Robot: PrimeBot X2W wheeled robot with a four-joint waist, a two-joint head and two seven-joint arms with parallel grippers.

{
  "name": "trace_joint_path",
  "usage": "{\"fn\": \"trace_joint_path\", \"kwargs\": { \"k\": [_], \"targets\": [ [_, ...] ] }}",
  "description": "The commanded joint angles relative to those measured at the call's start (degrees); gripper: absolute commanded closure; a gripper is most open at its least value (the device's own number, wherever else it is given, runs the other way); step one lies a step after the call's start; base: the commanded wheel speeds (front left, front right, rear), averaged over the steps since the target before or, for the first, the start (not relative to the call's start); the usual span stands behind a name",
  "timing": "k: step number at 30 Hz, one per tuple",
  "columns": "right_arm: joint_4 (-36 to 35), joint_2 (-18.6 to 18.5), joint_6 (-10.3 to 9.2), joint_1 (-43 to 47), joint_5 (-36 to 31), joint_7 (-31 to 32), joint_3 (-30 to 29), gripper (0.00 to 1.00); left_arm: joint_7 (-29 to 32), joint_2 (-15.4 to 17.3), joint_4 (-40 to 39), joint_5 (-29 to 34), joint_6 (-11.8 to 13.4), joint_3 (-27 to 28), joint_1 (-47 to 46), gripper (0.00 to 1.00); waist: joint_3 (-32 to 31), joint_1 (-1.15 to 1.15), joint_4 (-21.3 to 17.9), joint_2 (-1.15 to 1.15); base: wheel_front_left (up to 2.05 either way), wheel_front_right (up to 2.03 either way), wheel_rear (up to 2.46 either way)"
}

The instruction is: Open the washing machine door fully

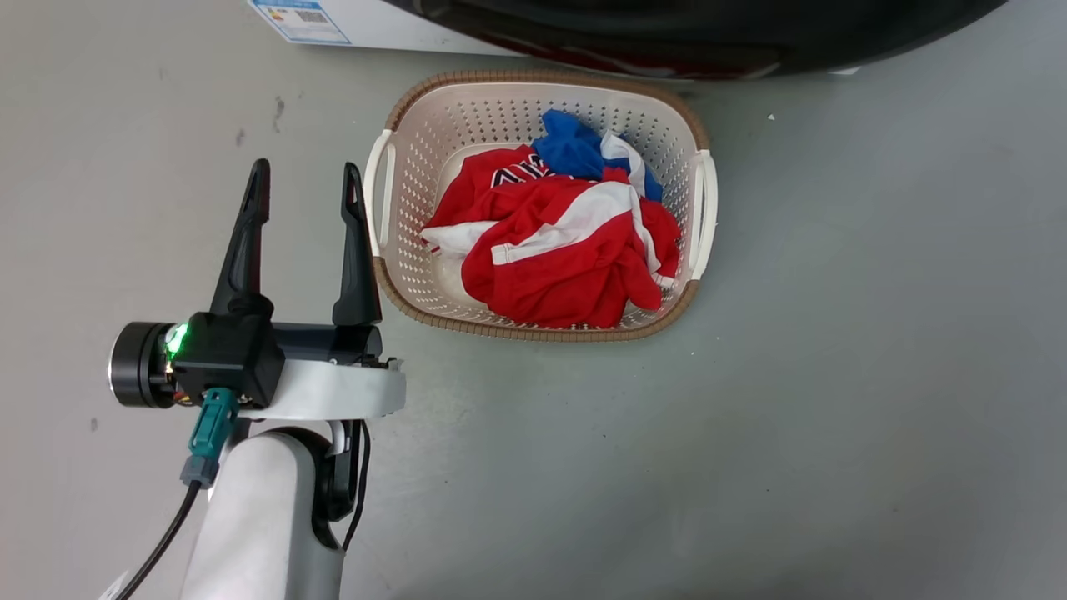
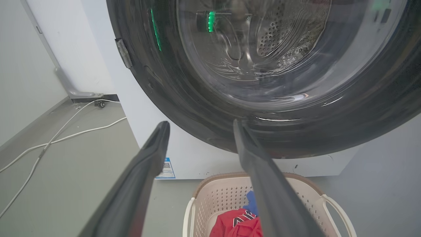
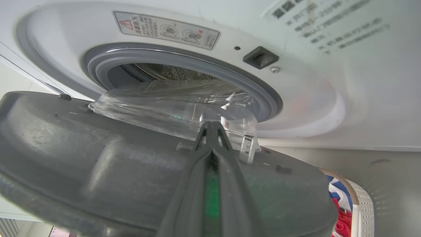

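My right claw (image 3: 212,126) is pressing shut, fingers together, and seems to be resting on the grey inner face of the washing machine door (image 3: 98,158), tips at the foot of its clear glass bowl (image 3: 171,105). I cannot tell whether it is pinching anything. Past the tips, the door is standing ajar from the washing machine (image 3: 312,98), with the grey gasket (image 3: 263,95) showing behind. My left claw (image 1: 307,171) is hanging wide open and holding nothing. The laundry basket (image 1: 704,208) is sitting just beside its right finger, and the door's glossy black front is looming ahead.
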Motion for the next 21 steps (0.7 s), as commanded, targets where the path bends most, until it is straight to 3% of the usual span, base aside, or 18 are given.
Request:
{"fn": "trace_joint_path", "kwargs": {
  "k": [1,9,21],
  "targets": [
    [-1.9,4.2,0.37,1.2,0.4,1.5,2.4,1.0,-0.2,-0.1,0.1,0.3,-0.1,0.3,0.7,0.0,-0.7,0.0,-0.5,0.0,0.0,0.0,0.0],
    [-4.8,3.0,0.24,5.5,0.7,3.4,2.5,1.0,-0.2,-0.1,0.2,0.4,-0.3,0.5,1.6,0.0,-2.1,0.0,-1.5,0.0,0.0,0.0,0.0],
    [-14.4,4.9,0.25,16.3,2.2,7.3,5.2,1.0,-0.2,-0.1,0.5,0.6,-0.4,1.4,3.8,0.0,-6.0,0.0,-2.6,0.0,0.0,0.0,0.0]
  ]
}}
